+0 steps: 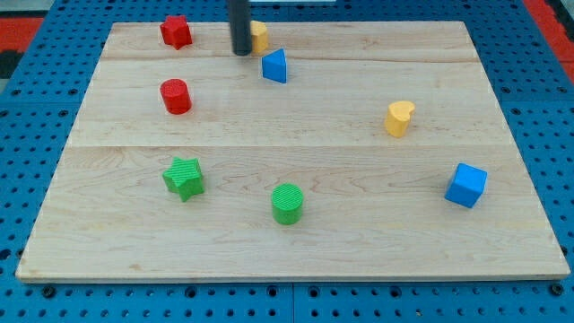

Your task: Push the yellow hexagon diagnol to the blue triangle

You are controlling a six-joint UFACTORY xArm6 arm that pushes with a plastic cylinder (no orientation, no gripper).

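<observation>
At the view's top, left of centre: my tip (241, 52), the rod's lower end, resting on the board (296, 242). No gripper fitted; nothing held, the rod only pushes.

Task items:
- yellow hexagon (259, 36), just to the view's right of my tip, touching or nearly so, partly hidden behind the rod; shape hard to confirm.
- blue triangle (275, 65), just below and to the view's right of the hexagon, close to it but apart.

Other stock:
- red star (176, 31), top left.
- red cylinder (176, 96), below the star.
- green star (184, 178), lower left.
- green cylinder (288, 203), bottom centre.
- yellow heart (399, 117), right of centre.
- blue cube (466, 185), lower right.

Step in hand, as judged: approach done, tip set against the hexagon's left side, push about to count. The hexagon already sits roughly diagonal to the triangle. Next move calls for a short, gentle nudge only, so the hexagon settles at the triangle's corner without knocking it or sliding off the board's top edge.
</observation>
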